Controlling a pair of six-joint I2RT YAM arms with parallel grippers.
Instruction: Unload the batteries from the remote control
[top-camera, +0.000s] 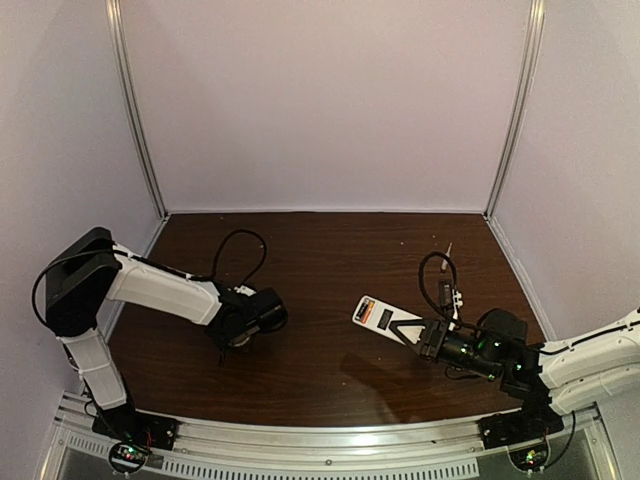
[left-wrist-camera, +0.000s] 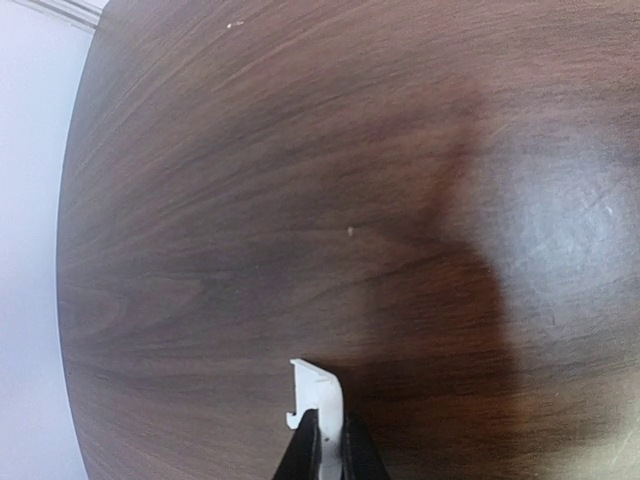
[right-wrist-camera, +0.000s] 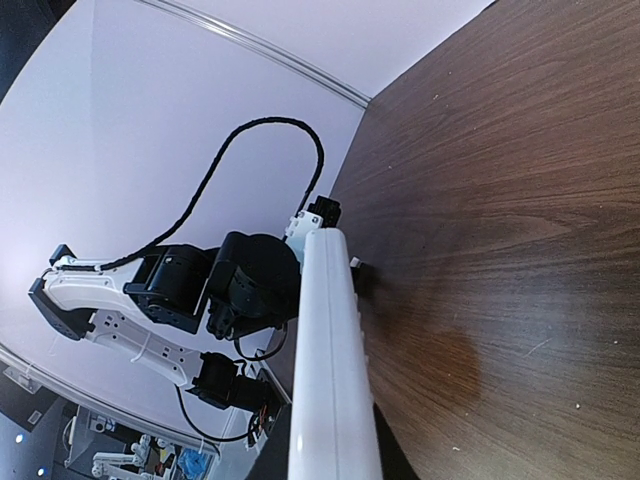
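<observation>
Right gripper (top-camera: 418, 332) closed tight on remote control (top-camera: 378, 316), over worktop (top-camera: 330, 255) right of centre; long axis diagonal, free end pointing far-left. Left gripper (left-wrist-camera: 325, 452) pinching white cover piece (left-wrist-camera: 318, 393), over worktop left side.

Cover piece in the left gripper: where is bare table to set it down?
Bare table lies between the left gripper with the cover piece and the remote control; also toward the back wall. Crowded around the right gripper.
</observation>
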